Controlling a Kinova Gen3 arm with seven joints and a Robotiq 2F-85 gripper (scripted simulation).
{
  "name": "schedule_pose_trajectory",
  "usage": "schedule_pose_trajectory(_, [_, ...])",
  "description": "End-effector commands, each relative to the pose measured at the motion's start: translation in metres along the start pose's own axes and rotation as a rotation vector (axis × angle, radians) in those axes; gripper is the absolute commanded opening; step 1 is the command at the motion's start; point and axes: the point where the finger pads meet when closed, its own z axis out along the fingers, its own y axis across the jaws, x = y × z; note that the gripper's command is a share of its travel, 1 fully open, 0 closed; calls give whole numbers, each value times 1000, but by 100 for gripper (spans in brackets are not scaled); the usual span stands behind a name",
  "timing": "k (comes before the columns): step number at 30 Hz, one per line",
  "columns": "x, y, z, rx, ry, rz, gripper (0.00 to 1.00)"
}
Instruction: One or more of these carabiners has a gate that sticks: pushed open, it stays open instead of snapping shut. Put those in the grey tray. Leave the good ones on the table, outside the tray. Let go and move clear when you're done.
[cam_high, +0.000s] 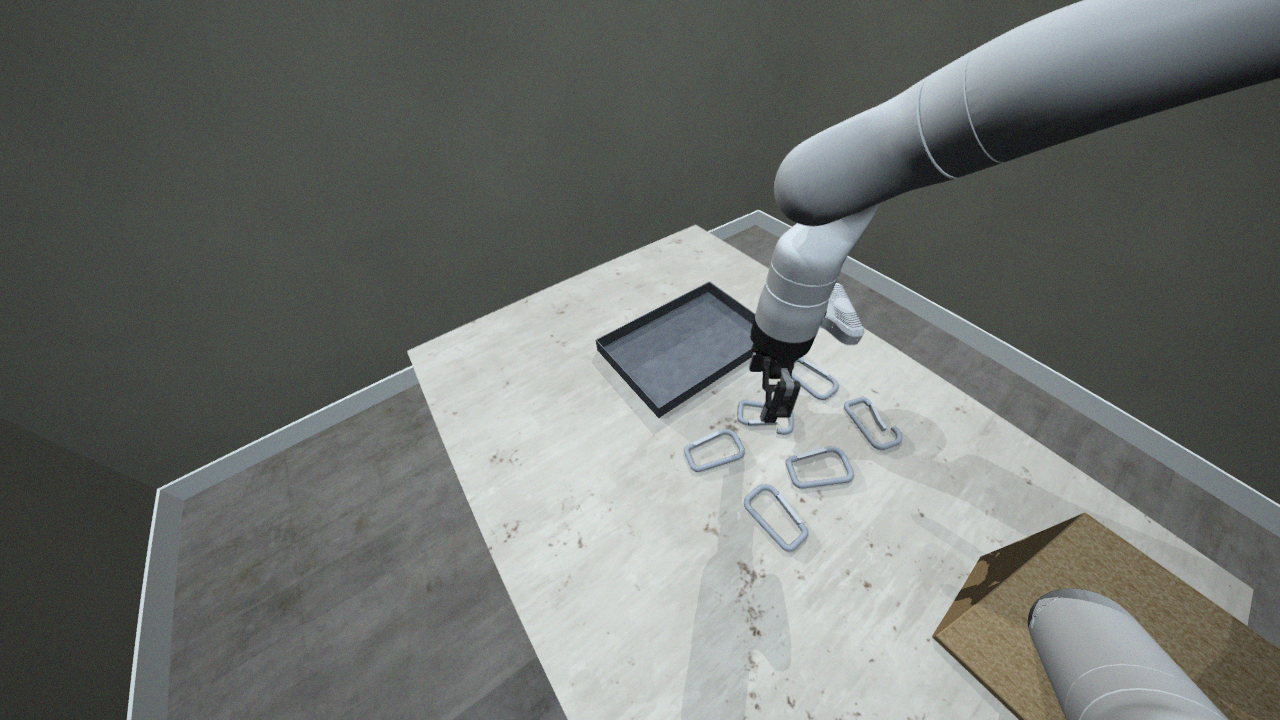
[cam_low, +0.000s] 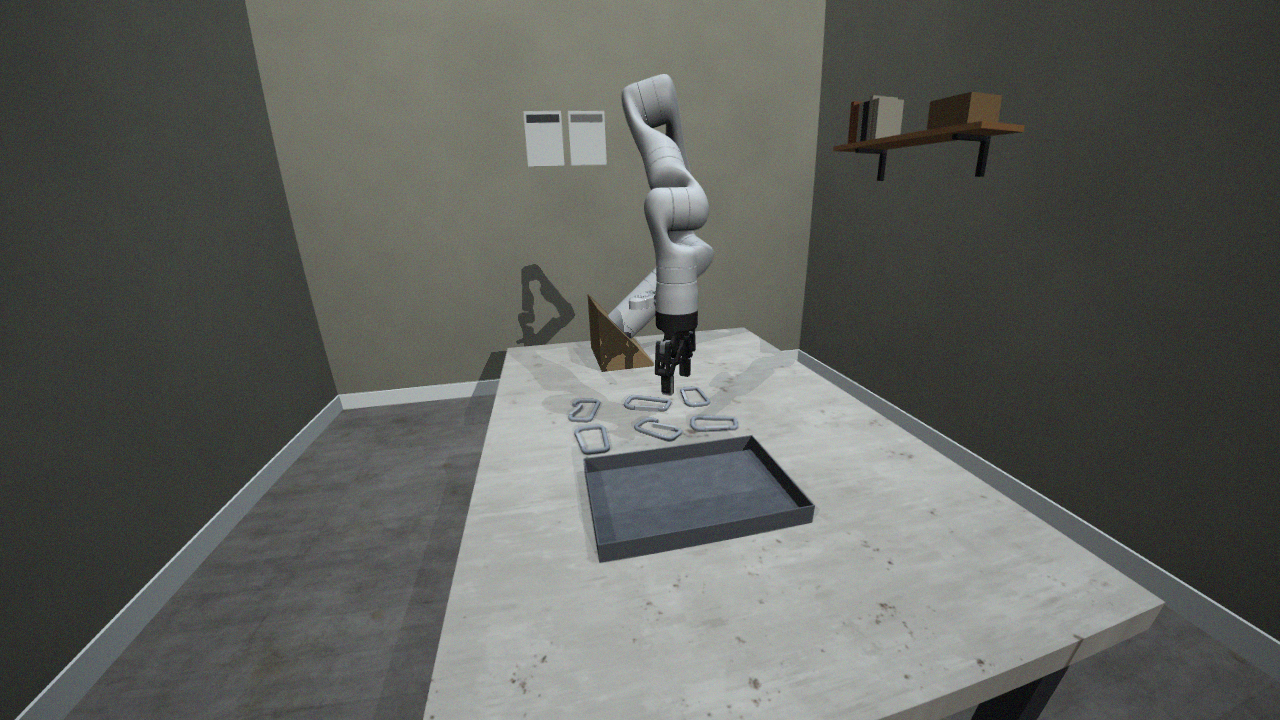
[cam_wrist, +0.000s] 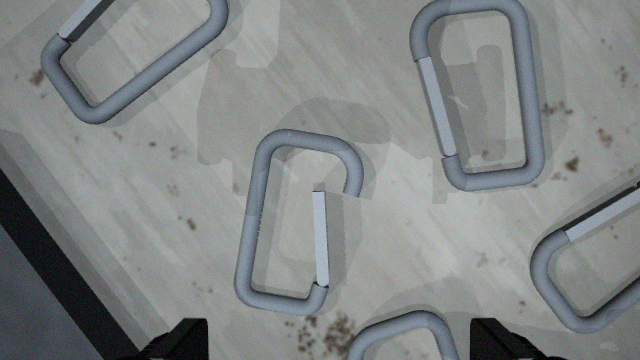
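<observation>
My gripper (cam_high: 776, 411) (cam_low: 676, 382) (cam_wrist: 339, 340) is open and empty above the table. Below it, a grey-blue carabiner (cam_high: 740, 413) (cam_low: 654, 436) (cam_wrist: 253, 215) has its gate swung inward, away from the hook. Another carabiner (cam_high: 859, 428) (cam_wrist: 541, 267) also seems to have its gate inward in the top view; the wrist view cuts it off. The gates of two carabiners (cam_wrist: 160, 67) (cam_wrist: 531, 100) look closed. A carabiner (cam_high: 766, 529) lies farthest from the tray. One carabiner (cam_high: 821, 371) (cam_wrist: 400, 318) is partly hidden by the gripper. The grey tray (cam_high: 671, 349) (cam_low: 698, 488) (cam_wrist: 55, 260) is empty.
A brown angled panel (cam_high: 1074, 573) (cam_low: 617, 353) stands by the robot's base. The pale table (cam_high: 537, 420) (cam_low: 760, 608) carries the tray and the loose carabiners. The tray has low dark walls, close to the nearest carabiners. A wall shelf (cam_low: 930, 137) hangs well off to the side.
</observation>
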Motion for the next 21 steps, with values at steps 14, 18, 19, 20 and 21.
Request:
schedule_pose_trajectory(14, [-31, 20, -9, 5, 0, -150, 100])
schedule_pose_trajectory(18, [-31, 20, -9, 5, 0, -150, 100])
schedule_pose_trajectory(19, [-31, 20, -9, 5, 0, -150, 100])
schedule_pose_trajectory(20, [-62, 41, -16, 8, 0, -299, 100])
schedule_pose_trajectory(21, [-62, 41, -16, 8, 0, -299, 100])
